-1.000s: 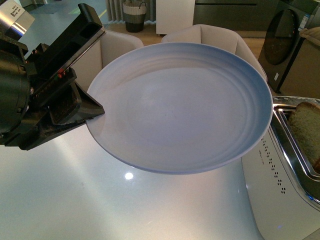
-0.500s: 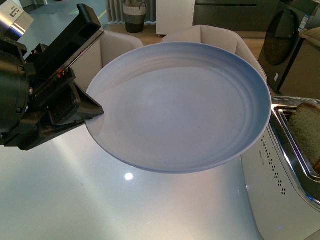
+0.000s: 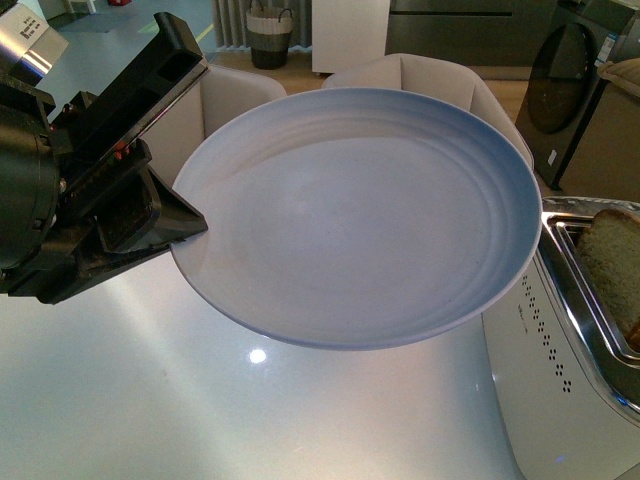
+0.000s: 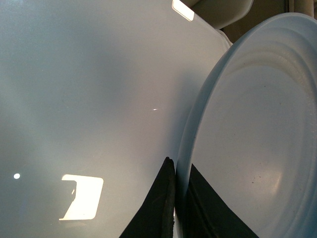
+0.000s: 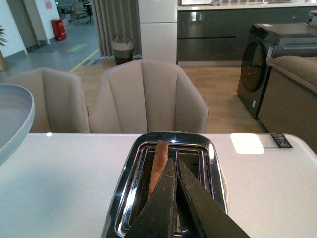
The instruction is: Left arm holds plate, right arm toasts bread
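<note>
Left gripper (image 3: 190,222) clenched on plate (image 3: 360,220) rim, holding done; bread (image 3: 612,255) sits in toaster (image 3: 560,380), right; right gripper (image 5: 176,163) closed, empty; plating likely left.

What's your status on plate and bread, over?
Left gripper shut on large round pale blue-grey plate, held over table. Right gripper shut above chrome toaster, brown bread slice inside. Nothing blocking.

Front view taken from the body, angled down, close over the plate (image 3: 360,220) and table (image 3: 120,400), left wrist view set tight against the plate rim, right wrist view faced along the toaster (image 5: 216,171), plate shared by all three
</note>
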